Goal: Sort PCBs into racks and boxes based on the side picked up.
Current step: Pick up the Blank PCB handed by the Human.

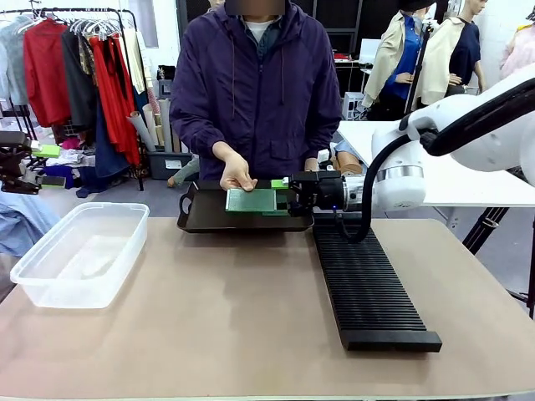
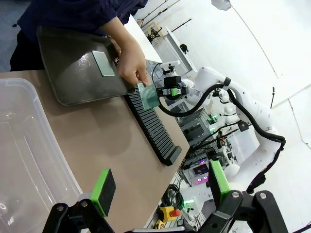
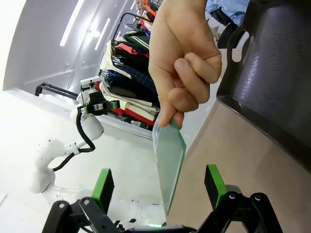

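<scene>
A person's hand (image 1: pixel 236 173) holds one green PCB (image 1: pixel 251 200) over the black handled tray (image 1: pixel 205 220). My right gripper (image 1: pixel 281 194) reaches in from the right to that board's right edge. In the right wrist view the PCB (image 3: pixel 170 158) hangs edge-on from the hand (image 3: pixel 182 58), between the open green pads (image 3: pixel 103 188) of my right gripper (image 3: pixel 158 183), touching neither. A second PCB (image 2: pixel 103 63) lies flat in the tray (image 2: pixel 73 82). My left gripper (image 2: pixel 160 188) hovers open and empty above the clear tub (image 2: pixel 24 145).
The long black slotted rack (image 1: pixel 368 288) runs from the tray toward the front right of the table. The clear tub (image 1: pixel 79 255) sits at the left with nothing in it. Bare tan tabletop (image 1: pixel 226 309) lies between them.
</scene>
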